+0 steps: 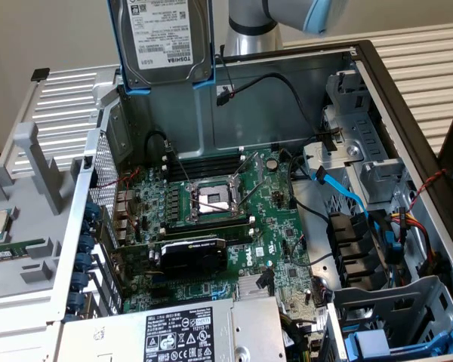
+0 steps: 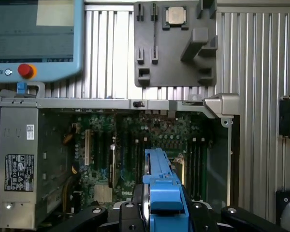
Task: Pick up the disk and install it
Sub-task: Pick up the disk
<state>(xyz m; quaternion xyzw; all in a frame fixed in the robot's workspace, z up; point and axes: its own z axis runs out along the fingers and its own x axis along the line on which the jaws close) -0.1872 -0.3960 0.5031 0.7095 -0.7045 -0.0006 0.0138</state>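
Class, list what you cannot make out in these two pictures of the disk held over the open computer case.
- Exterior view: the disk has its top cut off by the picture's upper edge.
- Wrist view: the disk is edge-on, so its label is hidden.
- Wrist view: the disk hides part of the motherboard.
- Exterior view: the power supply label has print too small to read.

Open computer case (image 1: 272, 105), motherboard (image 1: 287, 253), power supply (image 1: 245, 324)

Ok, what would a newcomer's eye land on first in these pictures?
The disk, silver in its blue frame, hangs upright high over the open computer case, gripped by the claw. Below it the motherboard lies bare, with the grey power-supply box at the exterior view's bottom edge.
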